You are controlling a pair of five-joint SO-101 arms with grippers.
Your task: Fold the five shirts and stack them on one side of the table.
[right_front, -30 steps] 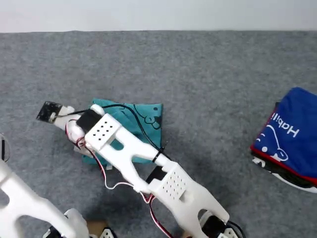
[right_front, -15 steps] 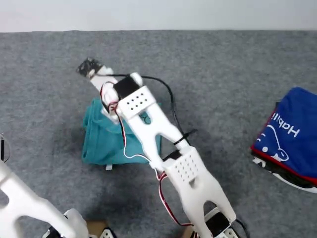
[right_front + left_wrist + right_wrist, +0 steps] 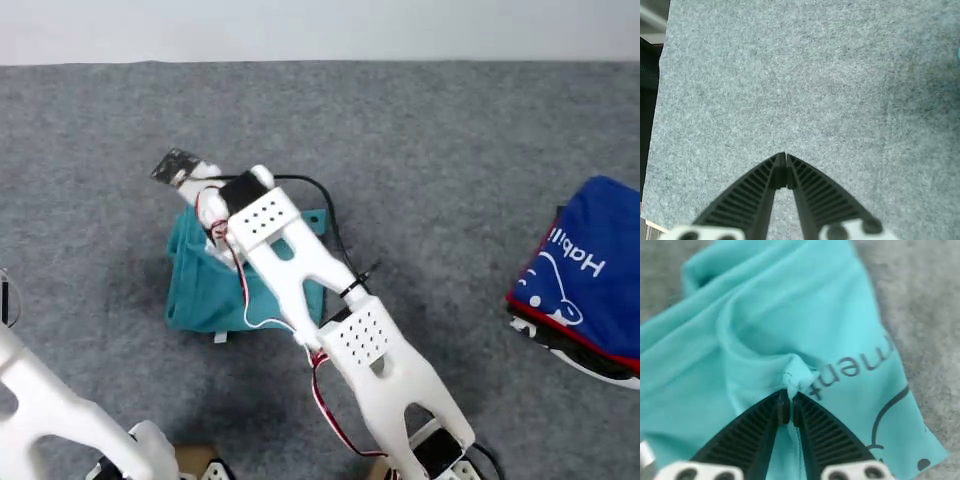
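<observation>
Grey felt table [image 3: 450, 150]: spreads under everything in the high view.

Right arm [image 3: 300, 290]: white, runs diagonally from the near edge up to the teal shirt, with the wrist bent over the cloth's far end.

Left arm [image 3: 40, 410]: white, sits at the near left corner, well apart from the cloth.

Stack of folded shirts [image 3: 560, 335]: rests at the table's right edge, with a blue shirt [image 3: 585, 265] on top and red, white and dark layers showing beneath.

Teal shirt [image 3: 205, 290]: lies left of centre on the felt, rumpled and bunched, partly under the right arm. Carries a dark printed outline, seen close up in the right wrist view [image 3: 765, 315].

Right gripper [image 3: 788, 390]: ribbed black fingers [image 3: 760, 425] clamped on a small pucker of the teal shirt, the fabric gathered into a knot at the tips.

Left gripper [image 3: 785, 159]: tips pressed together with nothing between them, above bare felt.
</observation>
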